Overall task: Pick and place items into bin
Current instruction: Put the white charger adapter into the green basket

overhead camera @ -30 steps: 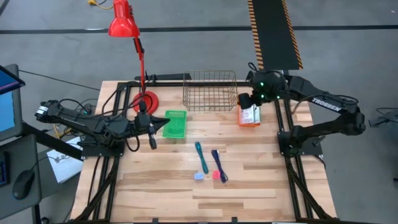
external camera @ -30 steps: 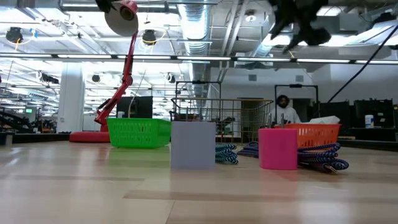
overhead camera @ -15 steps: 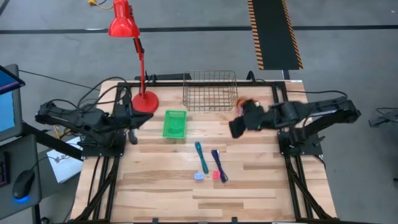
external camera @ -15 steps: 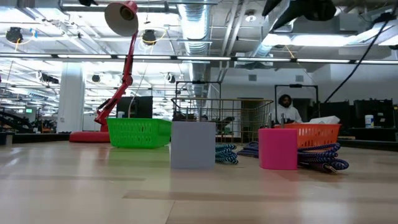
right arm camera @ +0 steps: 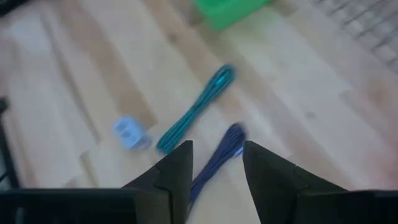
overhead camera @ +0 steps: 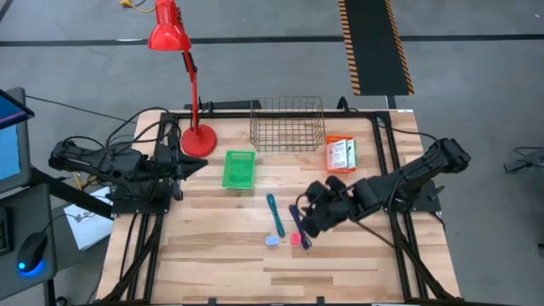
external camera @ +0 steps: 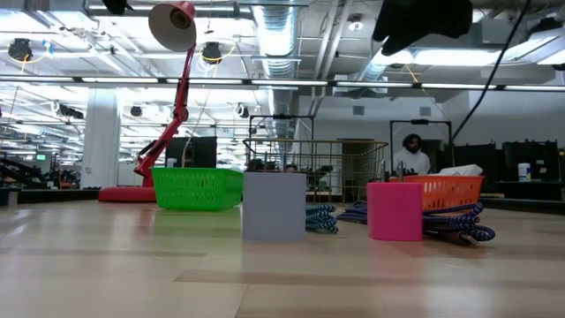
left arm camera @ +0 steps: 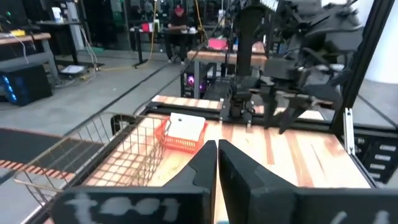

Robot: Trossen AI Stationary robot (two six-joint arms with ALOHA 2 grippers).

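A slim teal cord bundle and a slim dark-blue cord bundle lie flat side by side at the table's middle. A light-blue piece and a pink-red piece sit just nearer. White card packs lie in an orange bin at the far right. My right gripper hangs open above the dark-blue cord bundle, tilted down; in the right wrist view the bundle shows between its fingers, untouched. My left gripper is shut and level at the table's left, holding nothing.
A green basket stands left of the middle, and a wire basket at the far edge. A red lamp has its base at the far left. A person stands in the room behind. Bare wood lies toward the near edge.
My right gripper has swung from above the orange bin toward the table's middle and near edge, sinking and rolling, until it hangs over the dark-blue cord bundle. My left gripper has drawn back from beside the green basket toward the table's left edge.
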